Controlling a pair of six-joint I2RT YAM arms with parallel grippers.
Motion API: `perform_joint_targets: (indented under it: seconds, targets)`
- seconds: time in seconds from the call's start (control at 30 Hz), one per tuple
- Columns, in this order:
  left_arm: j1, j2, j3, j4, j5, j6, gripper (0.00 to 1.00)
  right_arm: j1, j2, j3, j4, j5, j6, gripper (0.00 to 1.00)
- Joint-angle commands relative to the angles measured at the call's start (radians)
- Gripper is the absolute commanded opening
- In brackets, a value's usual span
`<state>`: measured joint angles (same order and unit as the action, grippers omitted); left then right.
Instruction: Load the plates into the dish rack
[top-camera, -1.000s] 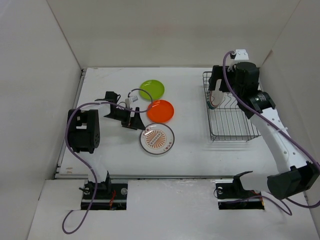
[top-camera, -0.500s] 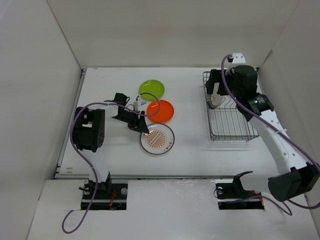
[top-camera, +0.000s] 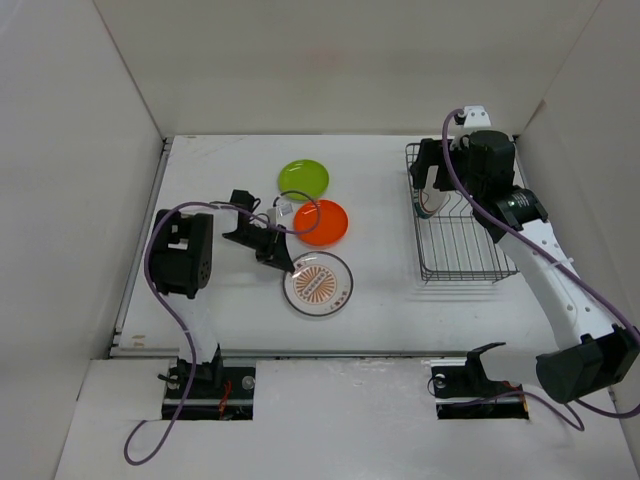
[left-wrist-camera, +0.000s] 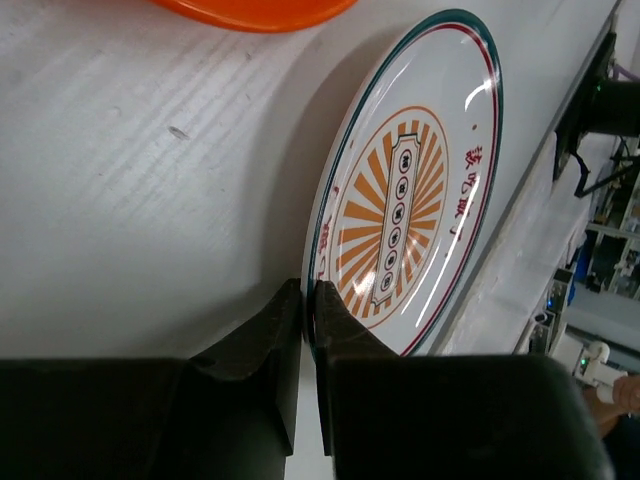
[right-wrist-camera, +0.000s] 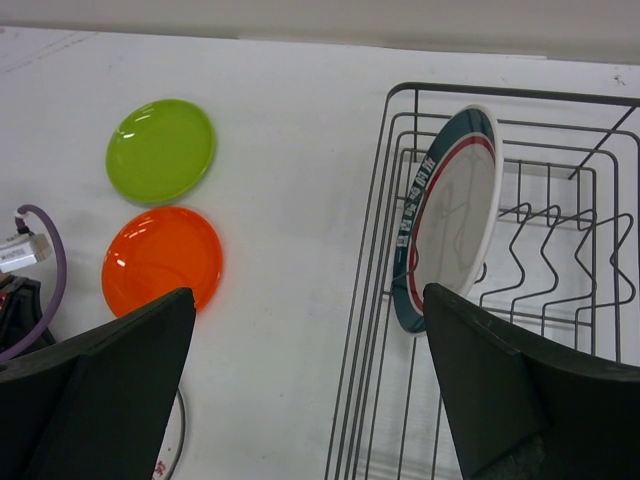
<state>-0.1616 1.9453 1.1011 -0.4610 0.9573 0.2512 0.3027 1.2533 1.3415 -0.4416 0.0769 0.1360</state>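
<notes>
Left gripper (left-wrist-camera: 308, 300): clamped on rim of glossy sunburst-patterned plate (left-wrist-camera: 410, 200), mid-counter (top-camera: 380, 300).
Right gripper (right-wrist-camera: 308, 300): spread wide over thin-wire dish rack (right-wrist-camera: 500, 92).
Teal-rimmed plate (right-wrist-camera: 450, 215): upright, rack's far-left slot.
Lime plate (right-wrist-camera: 160, 150), orange plate (right-wrist-camera: 162, 258): lying flat.

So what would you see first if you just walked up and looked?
Two bright plates, the lime green plate and the orange plate, lie side by side mid-table. Nearer the arms, the left arm's jaws pinch the rim of the sunburst plate. On the right, a teal-rimmed plate stands on edge in the wire dish rack.
</notes>
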Motion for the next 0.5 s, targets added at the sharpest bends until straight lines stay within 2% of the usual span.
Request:
perform_joint_targets:
  seconds: [0.0,0.1,0.2,0.3,0.47]
  targets:
    - [-0.003,0.001,0.045,-0.16,0.055,0.187,0.0,0.01,-0.014,0.013,0.052,-0.031,0.002,1.0]
    - [-0.003,-0.078,0.149,-0.33,0.107,0.36,0.0,0.019,-0.047,-0.06,0.117,-0.072,-0.012,1.0]
    - [0.017,-0.222,0.169,-0.32,0.107,0.358,0.0,0.019,-0.103,-0.113,0.171,-0.086,-0.003,1.0]
    - [0.036,-0.31,0.212,-0.311,0.107,0.324,0.0,0.019,-0.114,-0.134,0.205,-0.179,-0.024,1.0]
    - [0.036,-0.445,0.296,-0.311,0.098,0.28,0.0,0.019,-0.132,-0.186,0.306,-0.535,-0.061,1.0]
